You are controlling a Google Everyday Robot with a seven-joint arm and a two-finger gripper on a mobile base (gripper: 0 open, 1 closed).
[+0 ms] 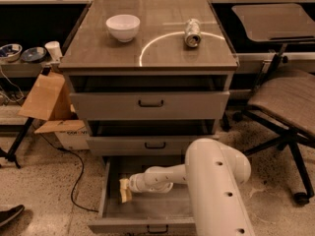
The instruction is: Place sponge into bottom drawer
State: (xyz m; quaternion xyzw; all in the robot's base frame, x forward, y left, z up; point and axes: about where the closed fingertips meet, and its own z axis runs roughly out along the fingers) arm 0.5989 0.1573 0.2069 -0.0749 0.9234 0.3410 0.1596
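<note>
Above the bottom drawer (pixel 147 209), a grey table (pixel 162 58) with two upper drawers (pixel 150 104), both slightly ajar, nothing visible inside. Bottom drawer itself pulled well out, presumably to take the load; bare grey floor, nothing lying loose on it.

Entering the bottom drawer from its right front, a bulky white arm (pixel 216 181), reaching down in front of the drawer above.

High above the bottom drawer, on the table: white bowl (pixel 123 27) at left, nothing showing in it; crushed silver can (pixel 192 32) on its side at right.

Inside the bottom drawer, near its left wall: hand (pixel 132 185) apparently closed on the sponge (pixel 125 191), held on edge just over the floor, not yet released. Probably only the letting-go left.
</note>
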